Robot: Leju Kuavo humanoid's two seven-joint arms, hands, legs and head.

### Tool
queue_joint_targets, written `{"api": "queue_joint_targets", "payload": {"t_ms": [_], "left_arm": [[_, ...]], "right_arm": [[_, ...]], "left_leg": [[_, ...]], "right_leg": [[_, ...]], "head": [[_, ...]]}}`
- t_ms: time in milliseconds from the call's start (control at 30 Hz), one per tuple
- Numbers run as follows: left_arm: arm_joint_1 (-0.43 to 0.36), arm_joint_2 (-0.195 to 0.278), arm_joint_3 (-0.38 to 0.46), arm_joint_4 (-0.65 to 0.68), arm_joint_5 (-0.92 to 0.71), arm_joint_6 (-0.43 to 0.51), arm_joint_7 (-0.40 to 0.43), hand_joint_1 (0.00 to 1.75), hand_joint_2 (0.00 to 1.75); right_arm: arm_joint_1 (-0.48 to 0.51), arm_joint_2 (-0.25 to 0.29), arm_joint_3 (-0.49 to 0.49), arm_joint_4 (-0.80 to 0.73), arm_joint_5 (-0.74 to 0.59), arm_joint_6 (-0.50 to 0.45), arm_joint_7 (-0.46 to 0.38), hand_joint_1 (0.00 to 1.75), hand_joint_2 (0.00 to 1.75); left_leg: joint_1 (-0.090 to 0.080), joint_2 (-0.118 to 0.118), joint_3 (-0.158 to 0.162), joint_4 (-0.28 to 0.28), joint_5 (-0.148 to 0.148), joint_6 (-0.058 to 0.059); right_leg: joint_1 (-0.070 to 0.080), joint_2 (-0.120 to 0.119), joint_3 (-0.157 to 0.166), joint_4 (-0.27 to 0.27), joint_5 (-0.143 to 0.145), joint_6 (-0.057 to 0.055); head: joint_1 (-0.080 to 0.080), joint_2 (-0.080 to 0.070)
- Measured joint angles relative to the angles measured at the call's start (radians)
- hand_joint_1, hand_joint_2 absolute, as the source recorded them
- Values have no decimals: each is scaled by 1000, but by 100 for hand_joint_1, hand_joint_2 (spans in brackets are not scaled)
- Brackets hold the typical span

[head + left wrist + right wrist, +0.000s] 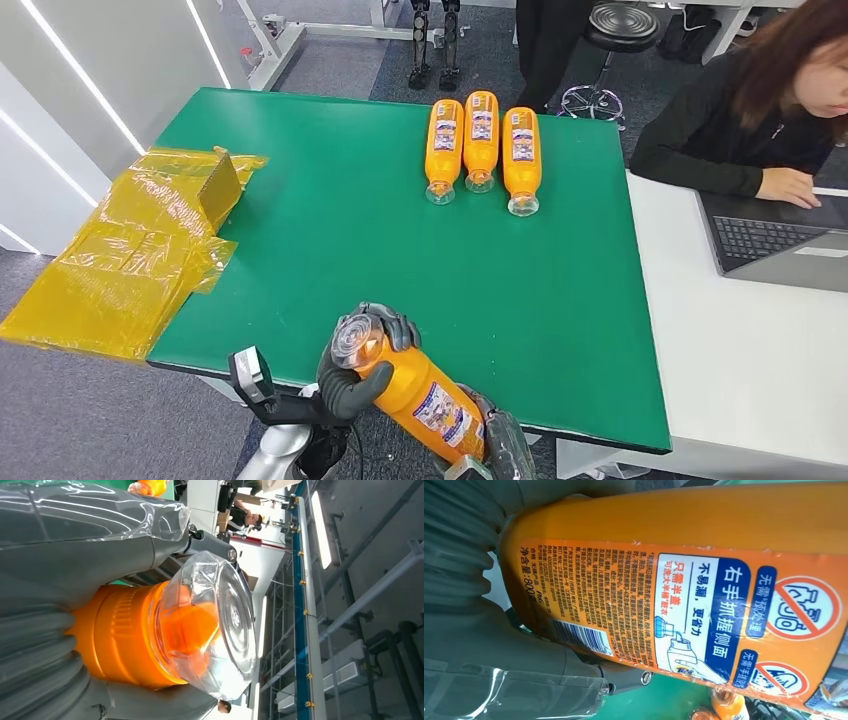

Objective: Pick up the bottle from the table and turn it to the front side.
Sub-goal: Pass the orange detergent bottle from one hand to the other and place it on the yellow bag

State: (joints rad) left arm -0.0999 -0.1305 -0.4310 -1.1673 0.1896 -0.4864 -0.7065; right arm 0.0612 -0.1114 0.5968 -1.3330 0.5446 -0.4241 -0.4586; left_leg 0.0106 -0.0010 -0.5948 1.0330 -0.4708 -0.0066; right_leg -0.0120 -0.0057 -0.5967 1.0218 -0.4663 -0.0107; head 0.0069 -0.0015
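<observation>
While held: the bottle [412, 385] is off the counter [330, 230], lifted above its near edge between both hands, lying slanted with its clear cap end toward the counter and its base toward the robot.
Left hand: the left hand [355, 372] is wrapped around the neck just below the clear cap [220, 630]; the left wrist view has the grey thumb and ribbed cover pressed against the orange shoulder.
Right hand: the right hand [495, 440] clasps the base end; the right wrist view shows it closed around the body beside the label.
Label: the back label [674, 610], with small print, barcode and warning symbols, faces the right wrist camera; in the head view part of a label also shows on the upper side near the base.
Done: the pickup looks complete, since nothing of the bottle rests on the green surface.
Left: judging by the small-print side still uppermost, the turn to the front face seems unfinished; the bottle needs rolling about its long axis.
Others: three more bottles [481, 145] lie side by side near the far edge, caps toward the robot, with a yellow plastic wrap [130, 260] draped over the left edge.
Beside: a person [760, 110] sits at a laptop [775, 240] past the right edge.
</observation>
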Motion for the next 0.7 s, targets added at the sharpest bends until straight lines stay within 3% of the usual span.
{"api": "queue_joint_targets", "payload": {"t_ms": [267,467,700], "left_arm": [[5,-3,-10,0,-16,21,4,175,175],[-7,6,-12,-11,-71,93,4,175,175],[-51,27,-6,-53,-163,163,4,175,175]], "right_arm": [[-4,3,0,-16,-5,-7,-14,0,175],[7,-1,32,-50,-158,-12,-28,0,175],[-38,-24,131,-41,-279,-113,14,0,175]], "left_leg": [[0,0,0,0,0,0],[0,1,0,0,0,0],[0,3,1,0,0,-1]], "right_leg": [[0,0,0,0,0,0],[0,1,-1,0,0,0],[0,4,-1,0,1,-1]], "head": [[0,0],[0,0],[0,0]]}}
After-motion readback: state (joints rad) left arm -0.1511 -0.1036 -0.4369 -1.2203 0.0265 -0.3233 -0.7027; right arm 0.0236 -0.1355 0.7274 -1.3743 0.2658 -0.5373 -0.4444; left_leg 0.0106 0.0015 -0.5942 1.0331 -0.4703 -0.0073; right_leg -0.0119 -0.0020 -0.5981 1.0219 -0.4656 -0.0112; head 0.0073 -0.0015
